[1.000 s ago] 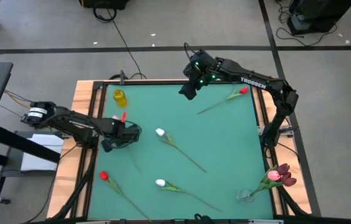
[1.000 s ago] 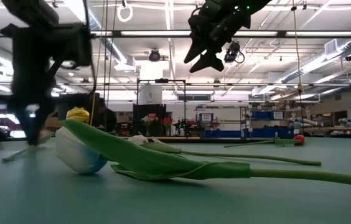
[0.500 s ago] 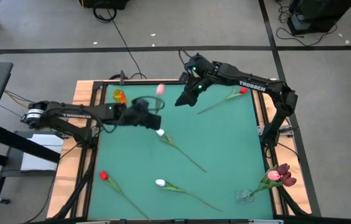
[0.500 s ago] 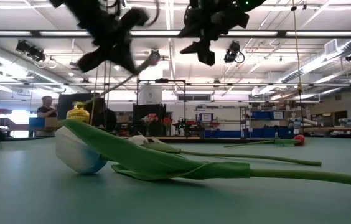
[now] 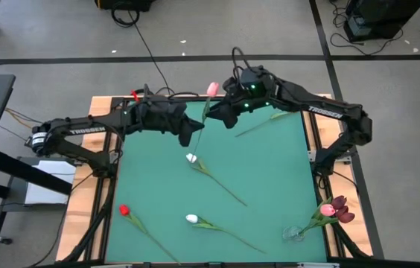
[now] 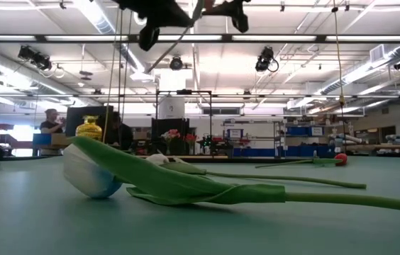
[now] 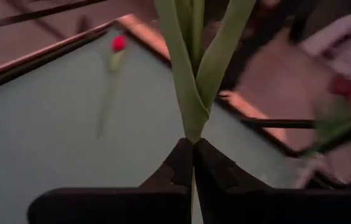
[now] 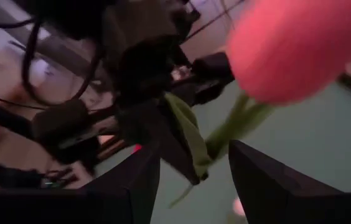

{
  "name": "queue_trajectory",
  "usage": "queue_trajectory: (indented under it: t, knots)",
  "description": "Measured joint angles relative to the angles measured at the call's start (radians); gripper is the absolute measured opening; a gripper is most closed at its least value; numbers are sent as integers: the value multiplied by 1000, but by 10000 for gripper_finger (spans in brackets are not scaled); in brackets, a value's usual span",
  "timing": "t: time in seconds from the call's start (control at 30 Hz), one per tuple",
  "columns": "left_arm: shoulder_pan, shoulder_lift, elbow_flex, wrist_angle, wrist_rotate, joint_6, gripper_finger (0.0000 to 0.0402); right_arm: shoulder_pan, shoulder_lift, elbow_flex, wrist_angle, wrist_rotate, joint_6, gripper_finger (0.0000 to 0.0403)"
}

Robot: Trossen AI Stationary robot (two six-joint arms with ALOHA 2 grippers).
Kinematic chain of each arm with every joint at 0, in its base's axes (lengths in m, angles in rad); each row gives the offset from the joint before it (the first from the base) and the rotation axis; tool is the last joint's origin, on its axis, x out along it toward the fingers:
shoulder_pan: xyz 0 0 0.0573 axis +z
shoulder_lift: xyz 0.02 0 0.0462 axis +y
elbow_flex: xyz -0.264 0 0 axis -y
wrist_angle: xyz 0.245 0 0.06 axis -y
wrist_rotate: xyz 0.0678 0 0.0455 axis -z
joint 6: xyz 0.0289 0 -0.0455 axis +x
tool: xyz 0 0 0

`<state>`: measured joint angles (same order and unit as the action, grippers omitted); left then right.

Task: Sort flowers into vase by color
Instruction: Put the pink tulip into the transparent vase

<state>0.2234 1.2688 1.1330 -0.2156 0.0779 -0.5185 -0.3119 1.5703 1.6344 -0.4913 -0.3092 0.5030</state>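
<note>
A: What is changing here?

B: The left gripper is carrying a pink tulip up off the surface, fingers clamped together on its stem, and has swung it from the left edge toward the middle.

A: And the other arm?

B: The right gripper is closing in just beside the stem, fingers apart. Probably a handoff toward the vase holding pink and maroon heads.

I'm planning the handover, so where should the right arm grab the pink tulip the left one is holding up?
Probably the pink tulip's stem at the base of the leaves, just above the left fingers, approached from the right gripper side. The left gripper is shut on the lower stem, so that stretch is free, and the right fingers already stand open beside it.
</note>
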Motion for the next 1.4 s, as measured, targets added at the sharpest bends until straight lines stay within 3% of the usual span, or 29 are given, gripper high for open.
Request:
queue_trajectory:
  t: [0.17, 0.37, 0.57, 0.77, 1.13, 1.4]
  knots:
    - [27, 0, 0, 73, 82, 54, 11, 14, -33, -2, -51, 27, 63, 197]
    - [78, -4, 0, 179, 218, 47, 11, 82, -35, -1, 12, 100, 66, 197]
    - [107, -4, 0, 237, 308, 40, 11, 126, -34, -1, 99, 266, 42, 197]
    - [105, -4, 0, 287, 332, 40, 11, 128, -35, -1, 101, 259, 53, 186]
    - [100, -4, 0, 325, 329, 40, 11, 133, -35, -1, 102, 212, 34, 92]
    - [86, -4, 0, 324, 327, 119, 12, 134, -35, -2, 114, 177, -80, 30]
